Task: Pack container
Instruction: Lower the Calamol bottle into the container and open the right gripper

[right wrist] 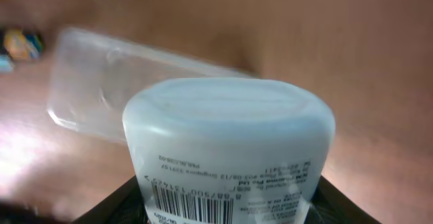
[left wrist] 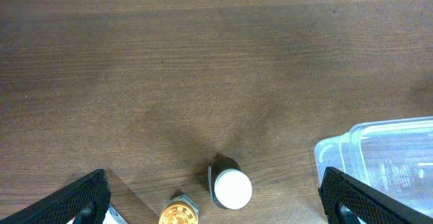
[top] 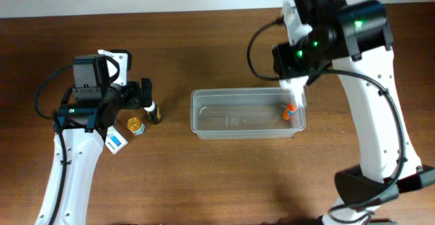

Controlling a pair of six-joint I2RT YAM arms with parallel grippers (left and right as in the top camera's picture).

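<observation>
The left pincer (left wrist: 213, 198) hangs low over the wooden worktop (left wrist: 203, 61), its fingers spread wide. Between them sits a small dark bottle (left wrist: 230, 187) with a white cap, and a gold-lidded jar (left wrist: 179, 214) is just beside it. Off to that pincer's right lies the container (top: 196, 115), clear and open-topped. At its far end the right pincer (right wrist: 223, 214) pinches a white tube (right wrist: 226, 136) bearing a barcode, with an orange item lying in the container directly below.
</observation>
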